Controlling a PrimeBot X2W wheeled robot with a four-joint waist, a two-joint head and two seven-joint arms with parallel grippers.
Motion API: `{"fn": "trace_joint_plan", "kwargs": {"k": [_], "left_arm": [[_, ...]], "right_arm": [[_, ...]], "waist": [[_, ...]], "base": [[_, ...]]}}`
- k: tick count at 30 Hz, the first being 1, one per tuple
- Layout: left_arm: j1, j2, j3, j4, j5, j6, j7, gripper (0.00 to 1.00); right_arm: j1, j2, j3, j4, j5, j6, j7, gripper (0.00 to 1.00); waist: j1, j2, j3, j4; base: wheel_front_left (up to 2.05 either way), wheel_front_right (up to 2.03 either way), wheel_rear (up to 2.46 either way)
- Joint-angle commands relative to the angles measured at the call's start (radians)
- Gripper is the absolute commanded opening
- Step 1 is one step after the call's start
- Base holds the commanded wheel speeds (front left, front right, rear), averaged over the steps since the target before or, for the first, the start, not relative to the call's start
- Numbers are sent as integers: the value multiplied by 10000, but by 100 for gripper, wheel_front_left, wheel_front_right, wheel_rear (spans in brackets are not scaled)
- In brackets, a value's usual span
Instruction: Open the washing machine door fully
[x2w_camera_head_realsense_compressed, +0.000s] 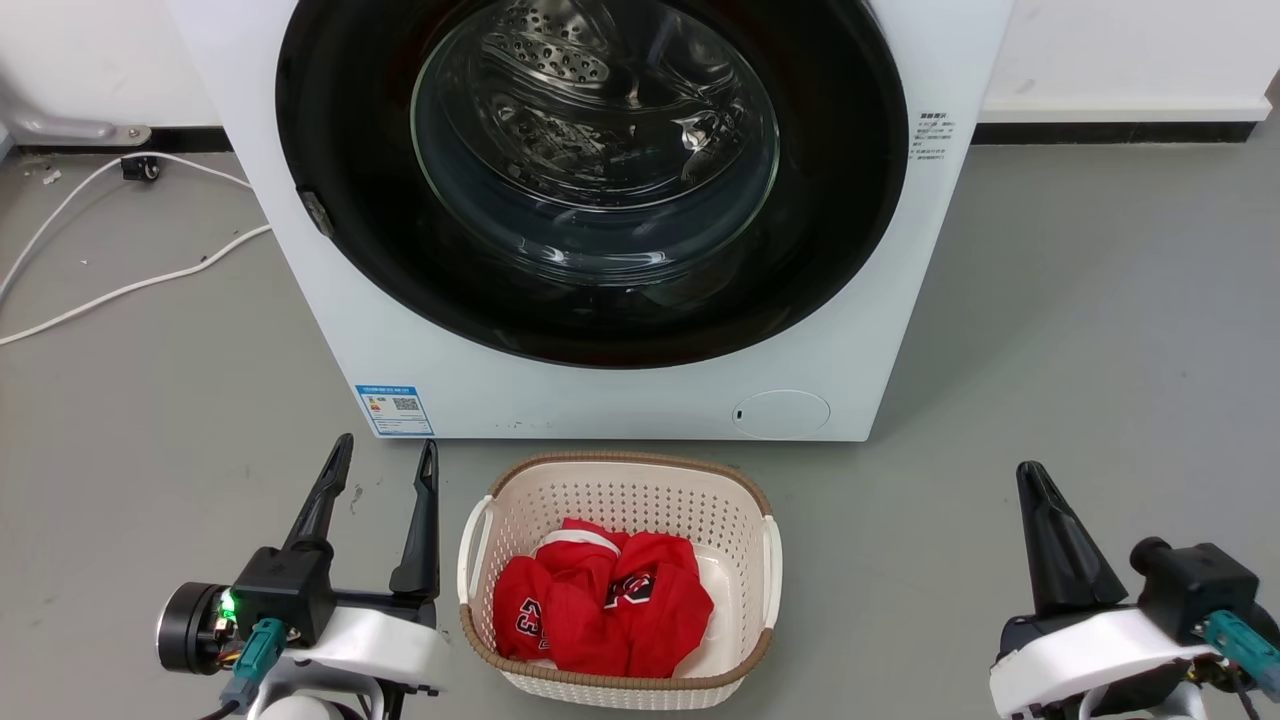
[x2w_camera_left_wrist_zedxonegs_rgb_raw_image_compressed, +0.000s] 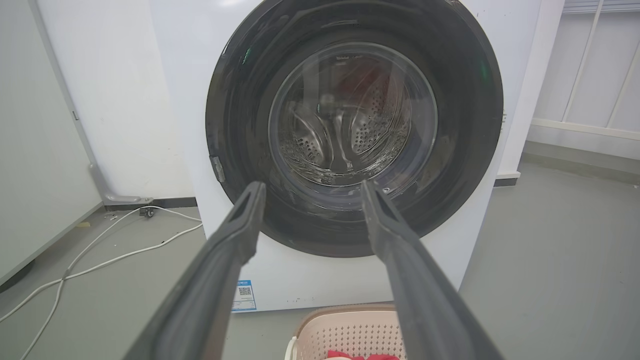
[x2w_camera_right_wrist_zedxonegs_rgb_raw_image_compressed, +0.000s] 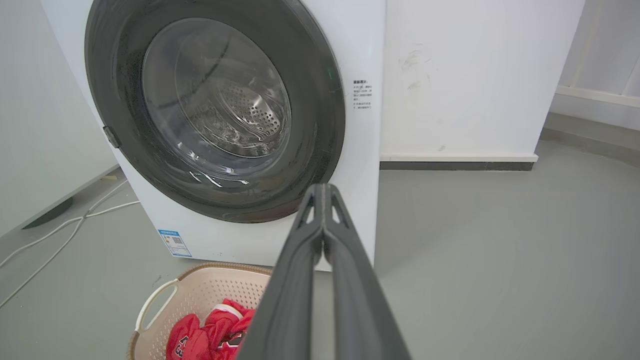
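Left pincer (x2w_camera_head_realsense_compressed: 388, 445), lower left: fingers spread wide, gripping nothing. Centre: washing machine door (x2w_camera_head_realsense_compressed: 850, 200) shut flush against the white washing machine (x2w_camera_head_realsense_compressed: 600, 400), behind a laundry basket (x2w_camera_head_realsense_compressed: 620, 460) of red clothing (x2w_camera_head_realsense_compressed: 600, 600). Right pincer (x2w_camera_head_realsense_compressed: 1030, 478), lower right: fingers pressed together, empty.

Glossy black door (x2w_camera_head_realsense_compressed: 330, 150); red jersey (x2w_camera_head_realsense_compressed: 600, 605); perforated cream basket (x2w_camera_head_realsense_compressed: 620, 490).

washing machine door (x2w_camera_head_realsense_compressed: 340, 120): top cut off | side label (x2w_camera_head_realsense_compressed: 935, 135): text too small to read
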Motion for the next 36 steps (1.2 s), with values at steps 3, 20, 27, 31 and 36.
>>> {"fn": "trace_joint_plan", "kwargs": {"k": [3, 20, 27, 31, 36], "left_arm": [[-26, -8, 26, 40, -28, -9, -44, 100], [-472, -76, 216, -191, -216, -35, -44, 100], [-1048, -66, 408, -483, -315, -54, -35, 100], [-1396, -32, 540, -615, -351, -54, -35, 100], [-1824, 33, 606, -713, -390, -73, -35, 100]], "right_arm": [[-80, 33, 126, 123, 1410, -3, -388, 0], [-2113, 13, -312, 1169, 12282, -1, -1399, 0], [-4410, -16, -1097, 2144, 12117, -1, -1306, 0], [-5938, -120, -1501, 2710, 12459, 0, -795, 0], [-8192, -704, -1699, 4086, 12412, -1, 169, 0]], "waist": [[0, 0, 9, -1], [0, 0, 652, -100], [0, 0, 1613, -66], [0, 0, 2150, -52], [0, 0, 2793, -46]], "base": [[0, 0, 0], [0, 0, 0], [0, 0, 0], [0, 0, 0], [0, 0, 0]]}}
